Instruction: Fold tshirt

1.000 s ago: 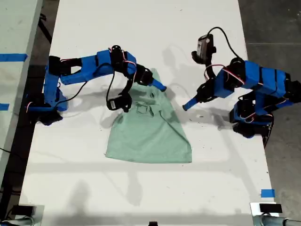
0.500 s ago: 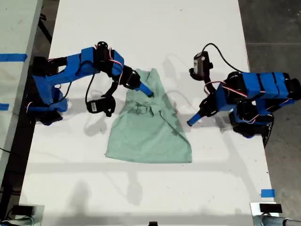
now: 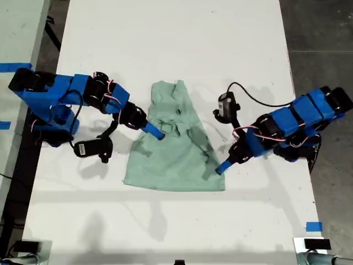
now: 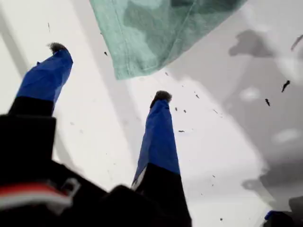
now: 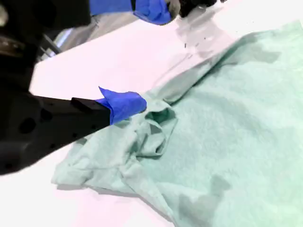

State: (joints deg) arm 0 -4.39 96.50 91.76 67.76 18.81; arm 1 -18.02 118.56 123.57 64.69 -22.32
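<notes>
The pale mint-green tshirt (image 3: 174,152) lies flat near the middle of the white counter (image 3: 165,44), between the two arms. Its wide hem is turned toward the counter's near edge in the exterior view. Its narrower end points toward the far edge.

The far half appears drawn in from both sides, so a first narrowing is judged to be done. The cloth there is rumpled and bunched, and one hem corner is wrinkled. No crosswise fold is seen yet. The garment is judged roughly midway, with smoothing and at least one lengthwise fold left.

The first pincer (image 4: 110,72) is held just off the hem corner at the exterior view's right. Its fingers are set well apart and nothing is between them. That corner is judged the likely next thing to be taken.

The second pincer (image 3: 156,132) is held above the bunched cloth at the shirt's edge on the exterior view's left. One blue fingertip (image 5: 123,104) is clearly shown there, and the pincer is open and no cloth is pinched.

No containers are seen on the counter.
</notes>
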